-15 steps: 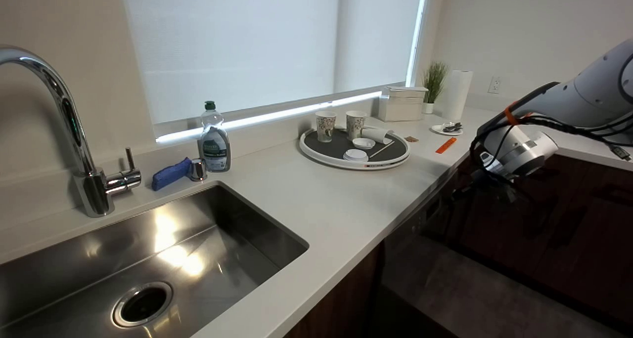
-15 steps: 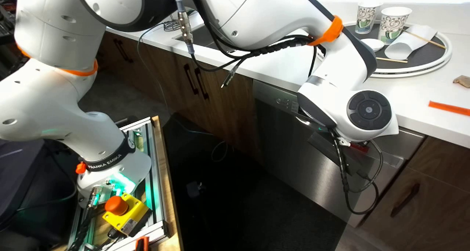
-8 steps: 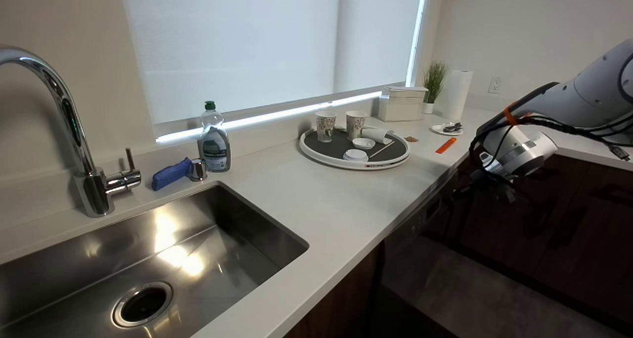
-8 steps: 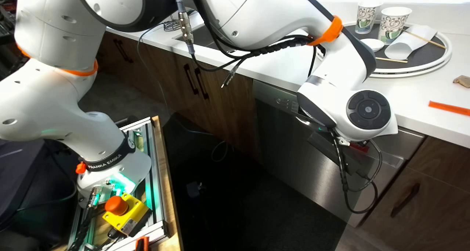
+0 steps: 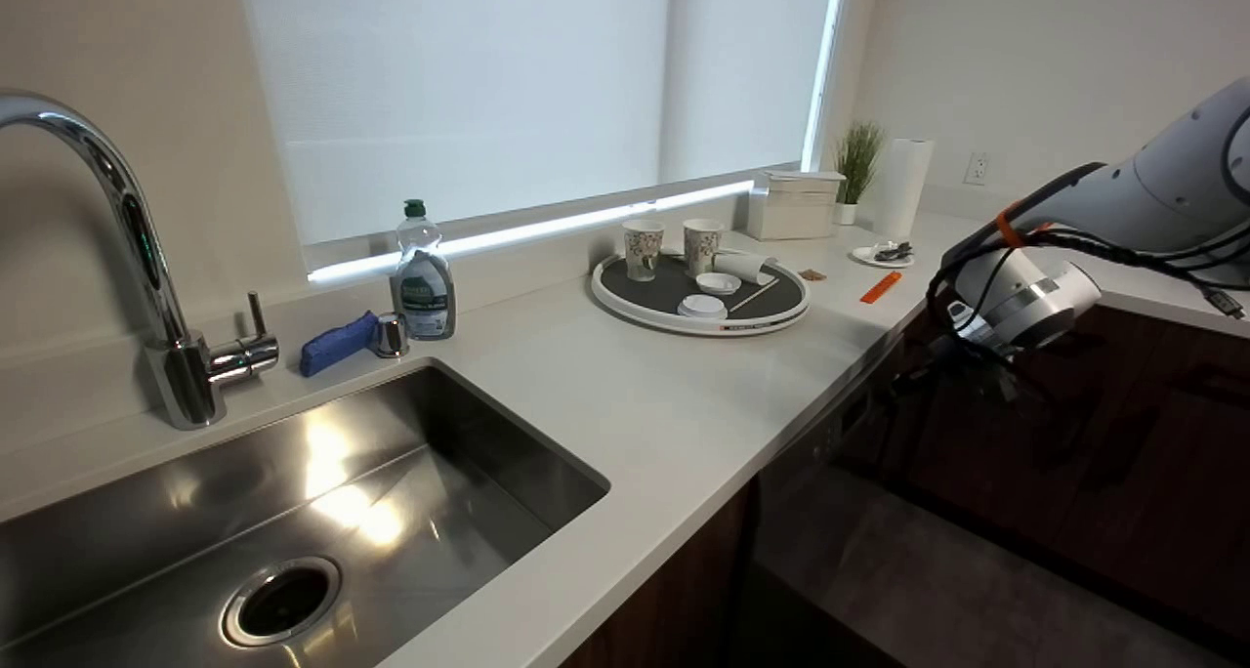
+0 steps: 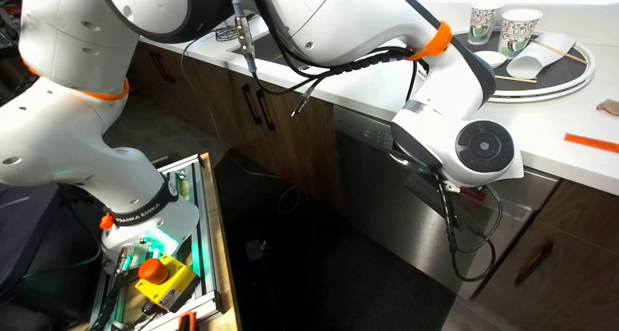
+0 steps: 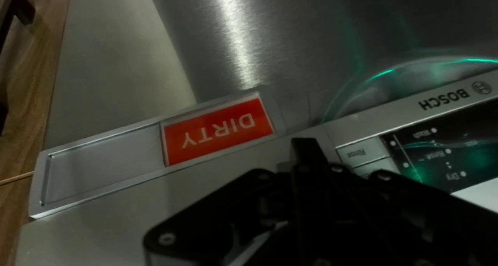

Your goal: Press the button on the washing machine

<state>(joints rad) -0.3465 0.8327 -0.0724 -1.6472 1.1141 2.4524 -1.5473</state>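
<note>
The dishwasher, a stainless-steel Bosch appliance, is built in under the counter; its front (image 6: 387,200) shows in an exterior view and close up, upside down, in the wrist view (image 7: 303,36). Its control strip carries a black display (image 7: 447,149) with Wash, Rinse and Dry lights. A grey button marked Rinse (image 7: 362,151) lies beside the display; another button below it is partly hidden by my gripper. My black gripper (image 7: 305,151) is shut and empty, its tip over the strip just left of the Rinse button. I cannot tell whether it touches. The wrist mostly hides it in an exterior view.
A magnet sign with a red DIRTY field (image 7: 218,130) sits on the strip beside the gripper. The white counter (image 5: 684,424) edge runs just above. A round tray (image 5: 703,328) with cups stands on it. A cable loop (image 6: 483,273) hangs from the wrist.
The arm is nearly still. The cable loop hanging from the wrist has shifted very slightly to the left.
</note>
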